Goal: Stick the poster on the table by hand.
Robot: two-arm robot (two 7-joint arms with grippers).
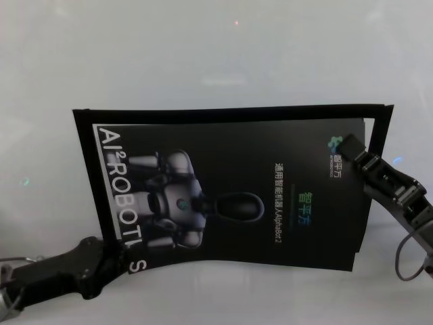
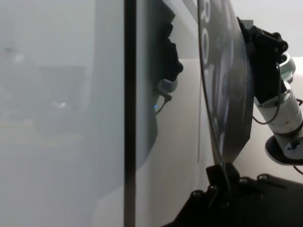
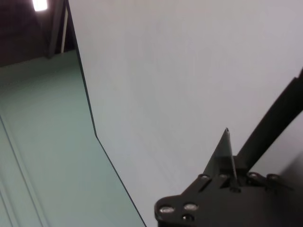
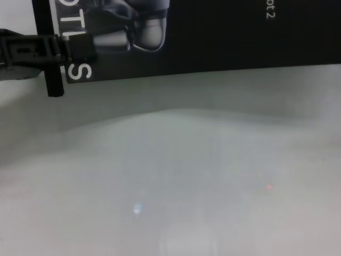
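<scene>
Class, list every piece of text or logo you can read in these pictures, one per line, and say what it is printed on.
"AI²ROBOT" then "S", big white capitals along the left side of the poster, partly hidden by the left gripper.
"AlphaBot 2", ending a small white line mid-poster; the Chinese characters before it are too blurred to read.
Coloured logo at the far right corner, by the right gripper: too small to read.
"ot 2", chest view, same poster.

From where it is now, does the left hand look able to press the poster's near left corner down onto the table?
Probably yes. The left hand is already clamped on the poster at that corner, nothing lies between, and bare table shows beneath. The right hand grips the far right edge.
</scene>
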